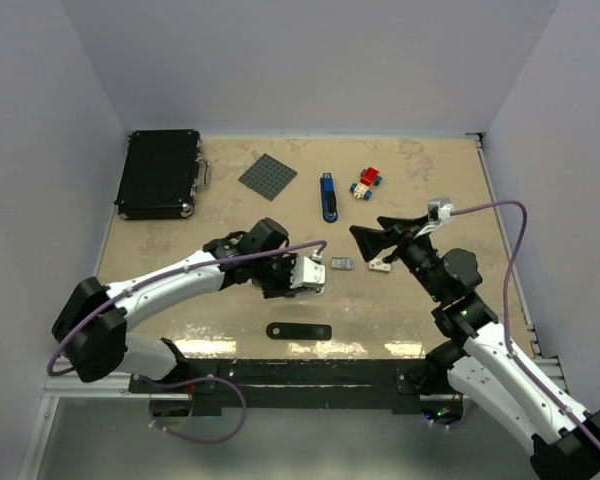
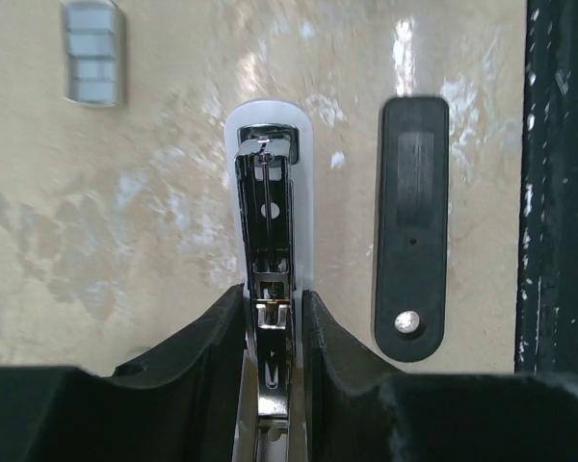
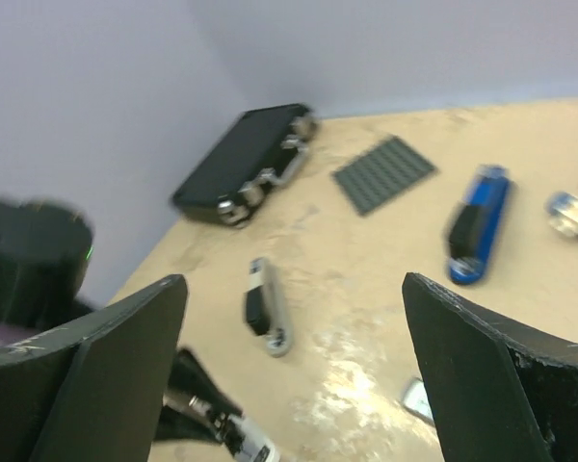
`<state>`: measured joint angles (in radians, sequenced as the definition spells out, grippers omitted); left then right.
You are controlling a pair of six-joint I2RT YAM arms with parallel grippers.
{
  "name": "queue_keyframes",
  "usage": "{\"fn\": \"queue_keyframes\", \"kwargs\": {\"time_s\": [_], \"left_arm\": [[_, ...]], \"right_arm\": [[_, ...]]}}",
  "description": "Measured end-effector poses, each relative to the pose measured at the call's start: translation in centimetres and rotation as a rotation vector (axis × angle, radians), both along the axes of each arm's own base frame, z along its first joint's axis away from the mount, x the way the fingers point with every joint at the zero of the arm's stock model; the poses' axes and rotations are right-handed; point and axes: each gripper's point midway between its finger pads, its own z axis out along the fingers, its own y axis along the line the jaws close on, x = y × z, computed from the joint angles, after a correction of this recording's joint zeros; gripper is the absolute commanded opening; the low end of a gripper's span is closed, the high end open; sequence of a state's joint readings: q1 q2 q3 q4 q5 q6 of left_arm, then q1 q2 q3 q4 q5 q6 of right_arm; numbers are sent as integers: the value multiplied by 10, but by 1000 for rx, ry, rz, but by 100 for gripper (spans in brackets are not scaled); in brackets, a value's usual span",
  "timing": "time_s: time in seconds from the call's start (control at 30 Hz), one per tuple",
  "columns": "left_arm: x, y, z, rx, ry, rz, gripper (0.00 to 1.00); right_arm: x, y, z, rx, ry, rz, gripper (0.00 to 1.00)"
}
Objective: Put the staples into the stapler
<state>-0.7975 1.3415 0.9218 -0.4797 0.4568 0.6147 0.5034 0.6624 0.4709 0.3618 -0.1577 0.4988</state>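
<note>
Chrome magazine is showing on the white stapler (image 2: 268, 192), and the left gripper (image 2: 270, 306) is clamped on its sides. Right gripper (image 1: 366, 226) has its jaws spread wide, holding nothing. Grey staples (image 1: 342, 262) are on the table (image 1: 230, 330) between the 2 grippers, near the stapler's nose.

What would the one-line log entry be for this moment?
left gripper: shut on stapler, magazine exposed | right gripper: open, empty | staples: on table, not yet loaded

Staplers, 3: white stapler (image 2: 267, 221), blue stapler (image 1: 328, 197), grey stapler with black grip. Staples, 2 pieces: grey piece (image 1: 342, 262), white piece (image 1: 380, 266). Black case (image 1: 160, 173), 1. Grey baseplate (image 1: 268, 176), 1. Toy car (image 1: 367, 182), 1. Black bar (image 1: 298, 330), 1.
</note>
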Motion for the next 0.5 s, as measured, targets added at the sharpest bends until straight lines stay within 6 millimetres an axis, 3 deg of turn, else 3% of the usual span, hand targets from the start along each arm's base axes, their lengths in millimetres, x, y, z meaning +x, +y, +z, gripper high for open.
{"fn": "queue_keyframes", "kwargs": {"time_s": [0.2,0.4,0.5], "left_arm": [[-6,9,-57,264,28,-45,0],[-6,16,-84,431,-25,-104,0],[-2,17,-87,481,-67,-121,0]], "right_arm": [[27,-53,-51,-32,291,-356,99],[31,-69,-102,-146,488,-479,99],[29,-70,-110,-162,516,-483,99]]}}
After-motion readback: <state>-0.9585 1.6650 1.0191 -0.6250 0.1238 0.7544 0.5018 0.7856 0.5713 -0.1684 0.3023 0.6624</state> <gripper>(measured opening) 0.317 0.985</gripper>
